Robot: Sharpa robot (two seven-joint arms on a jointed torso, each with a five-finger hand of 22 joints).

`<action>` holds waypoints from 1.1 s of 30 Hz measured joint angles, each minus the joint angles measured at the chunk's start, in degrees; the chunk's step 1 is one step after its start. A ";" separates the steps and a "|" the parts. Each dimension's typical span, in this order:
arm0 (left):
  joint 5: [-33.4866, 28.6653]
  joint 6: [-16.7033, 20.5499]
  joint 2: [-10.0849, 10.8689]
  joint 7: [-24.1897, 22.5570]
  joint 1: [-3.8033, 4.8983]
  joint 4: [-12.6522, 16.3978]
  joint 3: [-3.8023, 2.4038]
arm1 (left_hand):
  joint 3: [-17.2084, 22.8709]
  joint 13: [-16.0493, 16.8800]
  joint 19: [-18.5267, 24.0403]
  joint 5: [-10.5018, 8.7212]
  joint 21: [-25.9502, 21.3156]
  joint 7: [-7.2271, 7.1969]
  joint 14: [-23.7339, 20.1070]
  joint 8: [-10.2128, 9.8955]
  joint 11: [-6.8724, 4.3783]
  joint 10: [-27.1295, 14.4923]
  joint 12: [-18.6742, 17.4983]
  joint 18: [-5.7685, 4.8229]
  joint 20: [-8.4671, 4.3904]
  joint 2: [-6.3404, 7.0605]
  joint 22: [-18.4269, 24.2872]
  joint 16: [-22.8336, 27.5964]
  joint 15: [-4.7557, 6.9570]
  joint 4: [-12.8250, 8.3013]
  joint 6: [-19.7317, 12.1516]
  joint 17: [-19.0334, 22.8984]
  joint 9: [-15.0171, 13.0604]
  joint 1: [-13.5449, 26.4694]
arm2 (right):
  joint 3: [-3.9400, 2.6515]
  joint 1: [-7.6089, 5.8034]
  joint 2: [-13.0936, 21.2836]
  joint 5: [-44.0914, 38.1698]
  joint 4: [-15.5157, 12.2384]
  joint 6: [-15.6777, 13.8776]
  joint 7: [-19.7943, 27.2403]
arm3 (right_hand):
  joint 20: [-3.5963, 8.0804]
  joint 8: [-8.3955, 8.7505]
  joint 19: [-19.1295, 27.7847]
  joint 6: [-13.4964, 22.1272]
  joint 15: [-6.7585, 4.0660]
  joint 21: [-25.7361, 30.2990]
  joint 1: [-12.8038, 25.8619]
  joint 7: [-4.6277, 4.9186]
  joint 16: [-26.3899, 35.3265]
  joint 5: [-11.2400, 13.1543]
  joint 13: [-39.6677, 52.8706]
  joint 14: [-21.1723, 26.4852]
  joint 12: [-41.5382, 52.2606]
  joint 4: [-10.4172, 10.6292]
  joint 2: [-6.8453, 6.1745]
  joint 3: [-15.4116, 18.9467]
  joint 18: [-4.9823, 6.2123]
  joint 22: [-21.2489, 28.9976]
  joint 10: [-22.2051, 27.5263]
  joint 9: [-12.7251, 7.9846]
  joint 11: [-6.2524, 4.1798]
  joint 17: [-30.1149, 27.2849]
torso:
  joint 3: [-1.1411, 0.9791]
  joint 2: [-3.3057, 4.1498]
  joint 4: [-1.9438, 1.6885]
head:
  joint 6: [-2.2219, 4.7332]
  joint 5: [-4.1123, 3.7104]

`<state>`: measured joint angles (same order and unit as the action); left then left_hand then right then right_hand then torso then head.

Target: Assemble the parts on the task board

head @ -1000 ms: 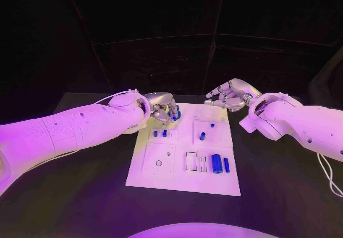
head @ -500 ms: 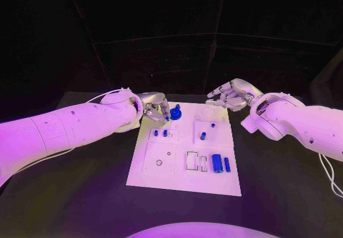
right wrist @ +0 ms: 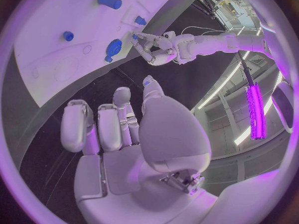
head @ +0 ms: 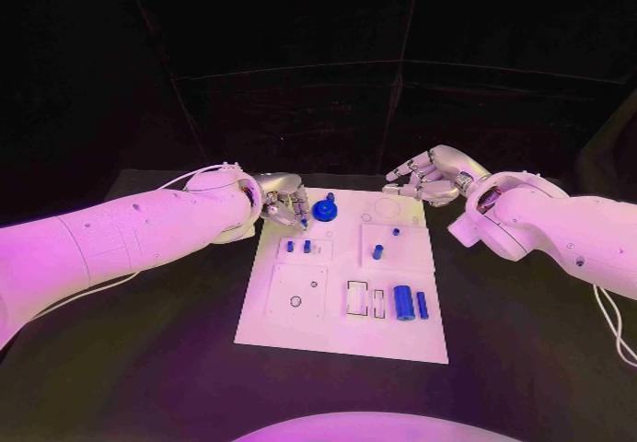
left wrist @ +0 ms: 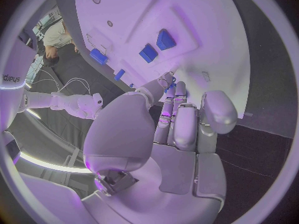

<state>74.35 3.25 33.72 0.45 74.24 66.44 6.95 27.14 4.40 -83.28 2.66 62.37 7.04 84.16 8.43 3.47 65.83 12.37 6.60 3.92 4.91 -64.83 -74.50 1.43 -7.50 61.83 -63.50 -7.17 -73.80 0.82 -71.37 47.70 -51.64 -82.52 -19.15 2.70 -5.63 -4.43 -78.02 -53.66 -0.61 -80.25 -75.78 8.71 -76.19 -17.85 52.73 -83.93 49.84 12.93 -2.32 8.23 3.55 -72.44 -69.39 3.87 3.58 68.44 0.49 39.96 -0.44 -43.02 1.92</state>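
Space is kept beside the round blue part (head: 325, 213) at the task board's (head: 332, 341) twelve o'clock; left hand (head: 285, 204) is held shut, right hand (head: 427, 180) is held empty, fingers apart.

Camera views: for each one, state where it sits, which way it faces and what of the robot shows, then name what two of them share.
Head view: on the robot's head, looking down at the black table and task board; both arms come in, left hand and right hand near the board's far end.
Left wrist view: behind the left hand, facing the board.
Right wrist view: behind the right hand, facing the board and the left hand.
Shared: the round blue part.
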 measured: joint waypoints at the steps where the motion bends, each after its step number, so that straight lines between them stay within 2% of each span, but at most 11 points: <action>1: 0.00 -0.16 -0.05 0.06 -0.01 -0.09 0.00 | 0.00 0.00 0.00 0.00 0.00 0.04 0.00 0.00 0.00 0.00 0.00 0.00 0.00 0.00 0.00 0.00 0.00 0.00 0.04 0.00 0.00 0.00 | 0.00 0.00 0.00 0.00 0.00 0.00 0.00 | 0.00 0.00 0.00 0.00 0.00 0.00 0.00 0.00 0.00 0.00 0.00 0.00 0.00 0.00 0.00 0.00 0.00 0.00 0.00 0.00 0.00 0.00 | 0.00 0.00 0.00 | -0.03 0.00; 28: -0.09 -2.19 -0.54 0.55 -0.16 -0.47 0.64 | 0.00 -0.06 0.00 0.00 0.00 0.20 0.00 -0.01 0.00 0.42 -0.09 0.03 0.00 0.24 0.02 0.00 0.00 0.00 0.19 0.17 0.16 0.24 | 0.00 0.01 -0.12 0.00 0.14 0.04 0.01 | 0.00 0.00 0.00 0.00 0.00 0.00 0.00 0.00 0.00 0.00 -0.01 0.00 0.00 0.00 0.00 0.00 0.00 0.00 0.00 -0.01 0.00 0.00 | -0.01 -0.03 0.00 | -0.41 0.01; 33: -0.10 -2.30 -0.53 0.67 -0.16 -0.58 0.68 | 0.00 -0.33 0.00 0.00 0.00 0.51 0.00 -1.08 0.00 0.42 -1.06 0.03 0.00 0.74 0.00 0.00 0.00 0.00 -0.12 0.42 0.51 0.74 | 0.00 0.01 -0.13 0.00 0.16 0.05 0.01 | 0.00 0.00 0.00 0.00 0.00 0.27 0.00 0.00 0.00 0.00 -0.15 0.00 0.00 0.15 0.00 0.15 0.00 0.13 0.00 -0.01 0.00 0.00 | -0.01 -0.04 -0.01 | -0.41 0.01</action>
<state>74.25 0.96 33.18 1.12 74.08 65.86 7.63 27.13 4.07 -83.28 2.66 62.36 7.55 84.16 7.36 3.48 66.25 11.31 6.63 3.92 5.64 -64.82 -74.50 1.43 -7.50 61.72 -63.08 -6.66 -73.06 0.82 -71.36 47.57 -51.64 -82.36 -19.10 2.71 -5.63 -4.43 -78.03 -53.66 -0.61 -79.98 -75.78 8.72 -76.19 -17.86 52.58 -83.93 49.84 13.09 -2.32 8.39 3.55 -72.31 -69.39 3.86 3.58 68.44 0.49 39.91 -0.45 -43.42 1.93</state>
